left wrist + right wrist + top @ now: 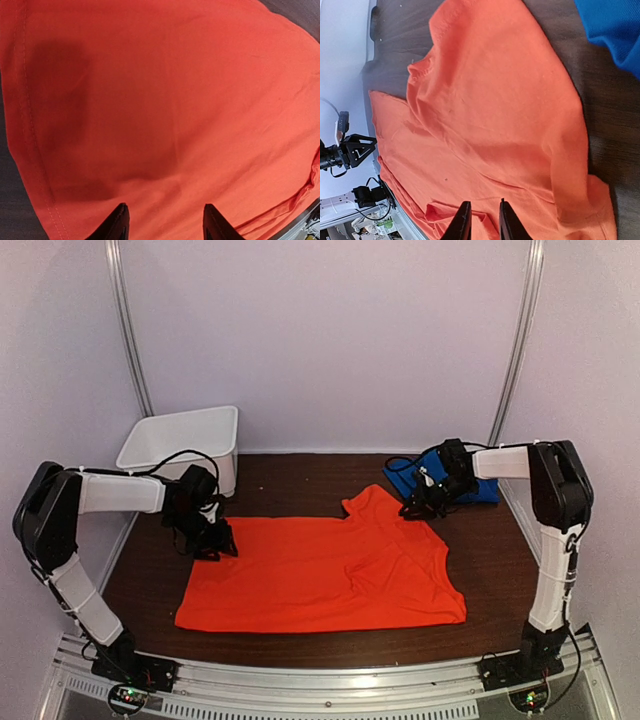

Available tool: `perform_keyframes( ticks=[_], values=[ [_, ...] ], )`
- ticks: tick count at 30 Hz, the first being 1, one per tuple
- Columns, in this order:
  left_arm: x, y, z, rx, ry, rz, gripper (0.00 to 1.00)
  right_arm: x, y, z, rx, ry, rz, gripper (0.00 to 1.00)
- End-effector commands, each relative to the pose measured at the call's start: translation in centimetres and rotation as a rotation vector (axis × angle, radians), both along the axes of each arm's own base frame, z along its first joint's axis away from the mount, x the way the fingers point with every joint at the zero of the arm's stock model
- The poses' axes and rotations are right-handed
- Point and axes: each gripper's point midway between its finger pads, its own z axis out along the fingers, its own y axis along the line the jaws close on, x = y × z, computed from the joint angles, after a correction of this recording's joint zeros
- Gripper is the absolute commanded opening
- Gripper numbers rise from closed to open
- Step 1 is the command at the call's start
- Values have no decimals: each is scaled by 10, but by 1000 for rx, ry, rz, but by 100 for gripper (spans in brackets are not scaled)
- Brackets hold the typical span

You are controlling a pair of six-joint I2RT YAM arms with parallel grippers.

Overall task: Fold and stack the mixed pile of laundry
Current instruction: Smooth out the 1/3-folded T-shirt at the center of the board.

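Matt orange-red cloth T-shirt (320, 575), blue cloth garment (482, 492), wood-grain table (290, 485), white plastic bin (170, 458)

arms (115, 492): white links, black joints | cables (178, 453): black — looped | fingers (116, 225): black, tapered

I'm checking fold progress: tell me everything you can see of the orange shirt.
The orange shirt is bright orange-red, soft, thin-looking cloth with stitched hems. It lies spread on the dark table, mostly flat and not yet folded. Its far right part rises to a peak, and creases run toward the near right corner. The left hand is at its far left corner and the right hand at its far right edge. No grip shows.
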Motion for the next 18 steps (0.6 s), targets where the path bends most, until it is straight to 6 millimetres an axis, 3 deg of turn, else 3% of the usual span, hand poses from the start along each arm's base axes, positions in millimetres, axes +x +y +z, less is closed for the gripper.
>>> perform_keyframes(
  ticks=[1,8,10,15,18],
  values=[
    [2,15,-15,10,15,39,52,6,-11,-18,-38,27,-41,19],
    [-6,41,-27,44,66,81,51,8,-60,-43,-155,56,-133,18],
    [-6,45,-26,48,69,84,51,10,-69,-42,-185,50,-144,18],
    [2,51,-19,41,44,82,51,18,-73,-7,-183,-24,-135,19],
    [23,40,8,-29,-61,49,53,25,-68,17,-136,-96,-133,25]
  ],
)
